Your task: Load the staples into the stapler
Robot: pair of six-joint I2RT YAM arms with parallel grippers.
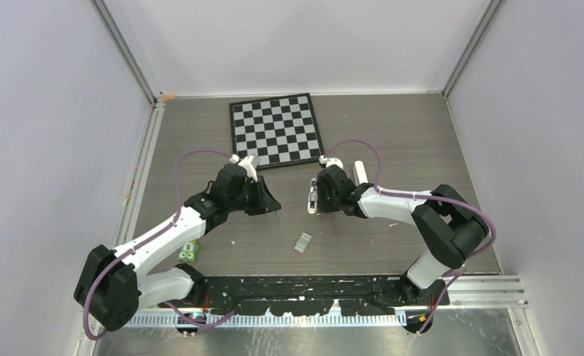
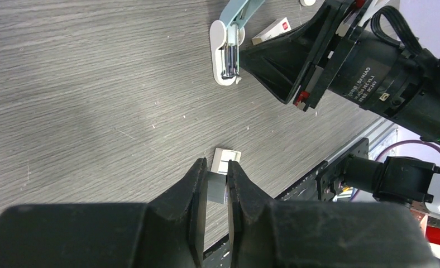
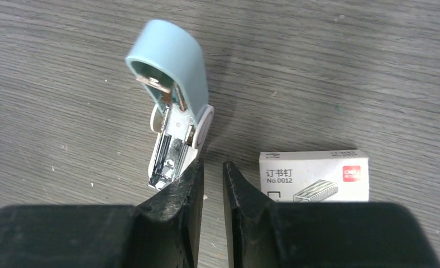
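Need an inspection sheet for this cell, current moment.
Surface: grey wood-grain table, a few pale specks.
Job's things: stapler on the table, blue top swung open, metal channel exposed; staples on the table below the left claw.
Clutter: checkerboard, staple box, small white piece, small green object.
Grippers: left claw shut above the staples; right claw shows a narrow gap, tips at the stapler's end, grip unclear.
Cables: purple cable looped above each arm.
Surroundings: pale walls on three sides, metal rail at near edge.
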